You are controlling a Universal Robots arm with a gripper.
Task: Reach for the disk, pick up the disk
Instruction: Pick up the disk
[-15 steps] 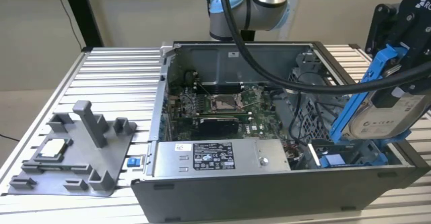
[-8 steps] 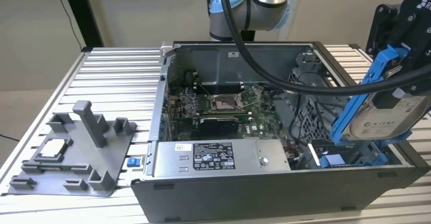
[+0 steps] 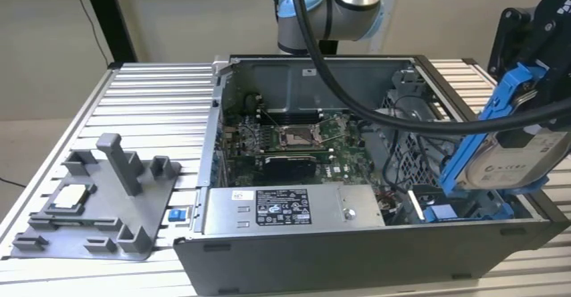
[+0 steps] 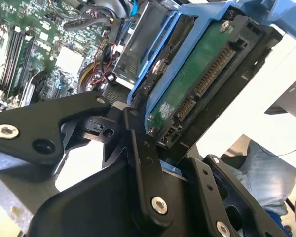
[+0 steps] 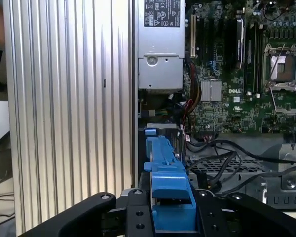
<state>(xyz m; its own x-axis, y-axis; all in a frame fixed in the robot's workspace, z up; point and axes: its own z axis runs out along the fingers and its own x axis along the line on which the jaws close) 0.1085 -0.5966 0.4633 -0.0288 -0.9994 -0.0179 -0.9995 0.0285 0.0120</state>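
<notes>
The disk, a silver-grey drive with a white label in blue side rails, hangs tilted in the air above the open computer case's corner at the exterior view's right. My gripper is shut on it from above. In the second wrist view the disk's green circuit-board underside faces the camera, with the black fingers against its blue rail. In the first wrist view the blue rail sits clamped between the gripper's black fingers.
Inside the case lie the motherboard, a grey power supply and a blue drive bay under the disk. Black cables loop across the case. A grey fixture holding a small square chip stands at the exterior view's left. A person's clothing is nearby.
</notes>
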